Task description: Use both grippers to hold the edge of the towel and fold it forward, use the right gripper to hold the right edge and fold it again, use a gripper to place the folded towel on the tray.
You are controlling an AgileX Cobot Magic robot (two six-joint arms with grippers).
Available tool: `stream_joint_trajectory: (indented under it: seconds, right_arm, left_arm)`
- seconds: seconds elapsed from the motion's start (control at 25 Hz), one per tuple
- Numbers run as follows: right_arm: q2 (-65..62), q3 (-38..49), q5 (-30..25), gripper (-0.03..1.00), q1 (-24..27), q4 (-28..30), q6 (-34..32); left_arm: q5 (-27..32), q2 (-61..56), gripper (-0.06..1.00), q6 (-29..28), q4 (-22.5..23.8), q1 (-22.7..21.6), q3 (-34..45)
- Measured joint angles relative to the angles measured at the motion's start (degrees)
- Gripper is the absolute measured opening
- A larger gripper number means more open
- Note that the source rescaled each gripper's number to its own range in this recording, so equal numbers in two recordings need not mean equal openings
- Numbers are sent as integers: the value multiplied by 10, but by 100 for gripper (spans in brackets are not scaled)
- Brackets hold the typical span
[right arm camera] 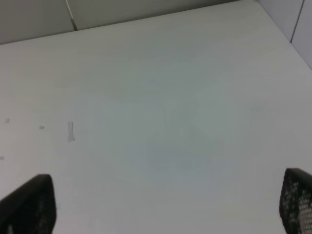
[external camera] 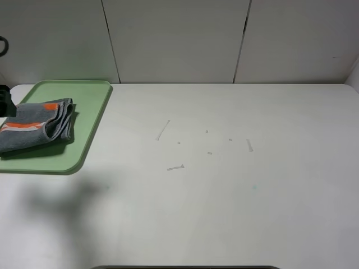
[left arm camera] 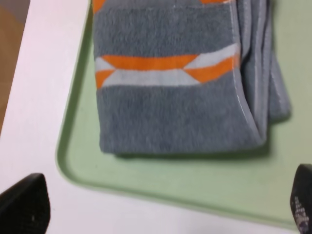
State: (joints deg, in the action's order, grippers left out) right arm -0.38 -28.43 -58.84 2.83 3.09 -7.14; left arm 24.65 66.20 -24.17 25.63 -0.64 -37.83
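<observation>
Two grippers, both spread wide and holding nothing: the right gripper point(right arm camera: 165, 204) hangs over bare white table point(external camera: 235, 185), well apart from the tray point(external camera: 90, 120), with only a few small scuff marks point(external camera: 175, 167) between. Left gripper point(left arm camera: 161, 207) hovers just off the tray's rounded rim point(left arm camera: 73, 170), fingertips point(left arm camera: 24, 204) clear of the cloth. Beyond it the towel point(left arm camera: 170, 112) lies folded inside the tray, orange stripe point(left arm camera: 165, 62) up, layered edges toward the tray's middle, back wall point(external camera: 179, 39) behind.

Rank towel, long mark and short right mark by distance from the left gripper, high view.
1. Towel, on the tray at far left, by the left gripper.
2. Long mark, mid-table.
3. Short mark, right of centre.
</observation>
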Motion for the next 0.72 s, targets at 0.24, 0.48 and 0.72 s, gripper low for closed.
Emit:
stream_joint_trajectory:
  seconds: [0.24, 0.48, 0.72]
  right_arm:
    - [0, 0, 0, 100, 0, 0, 0]
    - [0, 0, 0, 100, 0, 0, 0]
    - [0, 0, 0, 100, 0, 0, 0]
  left_arm:
    - [97, -139, 100, 0, -49, 7, 19]
    - [233, -253, 100, 1, -79, 75, 19]
    - [328, -320, 100, 14, -126, 166, 19]
